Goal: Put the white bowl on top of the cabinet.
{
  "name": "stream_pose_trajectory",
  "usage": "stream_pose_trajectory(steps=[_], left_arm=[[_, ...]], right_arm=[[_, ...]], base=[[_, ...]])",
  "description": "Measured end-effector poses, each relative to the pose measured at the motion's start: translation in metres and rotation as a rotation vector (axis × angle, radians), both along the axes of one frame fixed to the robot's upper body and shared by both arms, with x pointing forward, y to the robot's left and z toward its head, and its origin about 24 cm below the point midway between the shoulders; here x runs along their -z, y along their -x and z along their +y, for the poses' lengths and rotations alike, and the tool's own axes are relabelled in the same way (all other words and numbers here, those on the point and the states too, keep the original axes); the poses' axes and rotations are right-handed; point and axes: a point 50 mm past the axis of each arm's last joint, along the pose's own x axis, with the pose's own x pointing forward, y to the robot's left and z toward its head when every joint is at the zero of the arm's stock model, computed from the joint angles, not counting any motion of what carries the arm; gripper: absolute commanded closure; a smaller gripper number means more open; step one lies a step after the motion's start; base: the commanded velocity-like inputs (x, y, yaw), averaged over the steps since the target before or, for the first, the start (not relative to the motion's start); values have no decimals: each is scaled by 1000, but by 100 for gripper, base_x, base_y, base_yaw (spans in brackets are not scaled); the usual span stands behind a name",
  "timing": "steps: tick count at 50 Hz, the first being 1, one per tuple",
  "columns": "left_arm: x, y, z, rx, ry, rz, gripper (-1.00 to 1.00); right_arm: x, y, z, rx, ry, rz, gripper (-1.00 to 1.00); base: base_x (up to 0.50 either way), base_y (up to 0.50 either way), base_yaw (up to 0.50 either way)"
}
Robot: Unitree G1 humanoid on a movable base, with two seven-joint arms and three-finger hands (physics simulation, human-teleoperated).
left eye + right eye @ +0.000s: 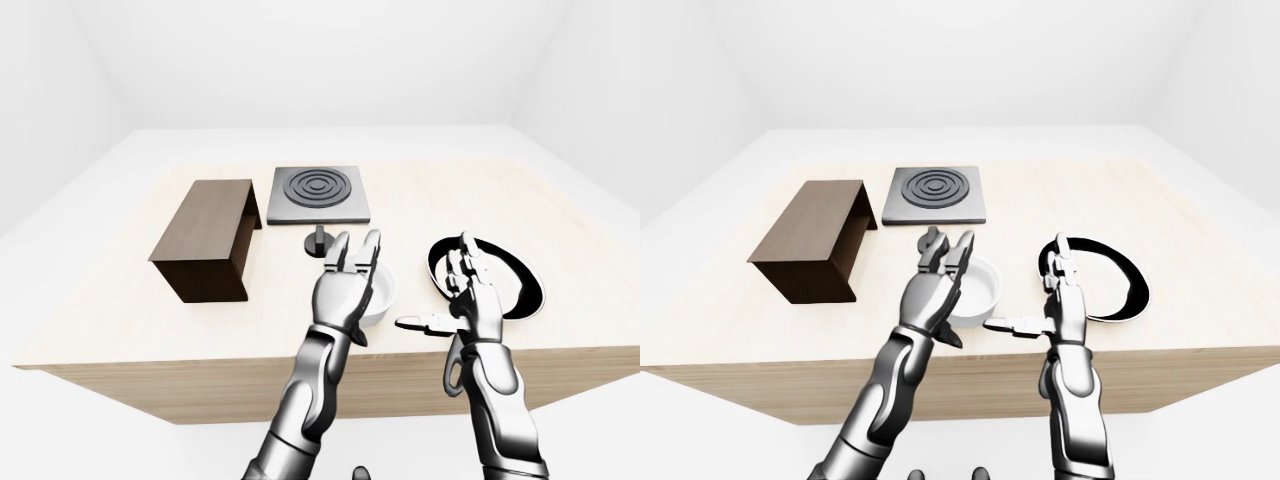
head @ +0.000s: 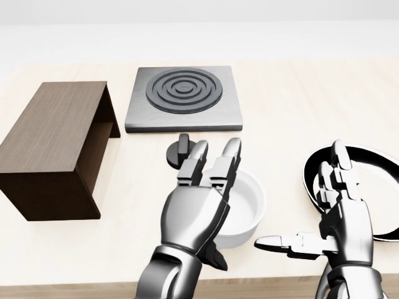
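White bowl (image 2: 246, 205) on tabletop (image 2: 299, 106), right of cabinet (image 2: 53, 146). Left hand (image 2: 196, 208) over bowl, fingers spread wide; right hand (image 2: 336, 218) spread wide, beside bowl.

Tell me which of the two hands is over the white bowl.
The left hand: its open fingers overlap the white bowl, while the right hand stands apart, beside the black pan.

Simulated kitchen mock-up: pale wooden counter (image 1: 120, 300) carrying a single-ring hob plate (image 1: 320, 193), a black frying pan (image 1: 520, 285) and a small dark cabinet (image 1: 205, 238), amid blank white walls.
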Motion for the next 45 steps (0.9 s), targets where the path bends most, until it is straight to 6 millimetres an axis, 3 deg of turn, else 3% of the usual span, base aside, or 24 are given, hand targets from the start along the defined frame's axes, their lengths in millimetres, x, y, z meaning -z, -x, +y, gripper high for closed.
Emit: stream_pose_trajectory(steps=[45], left_arm=[[28,-12,-8,-1,-183,74,-100]], right_arm=[[-4,1,-3,-5,-10,-2,-100]], base=[[0,0,0]])
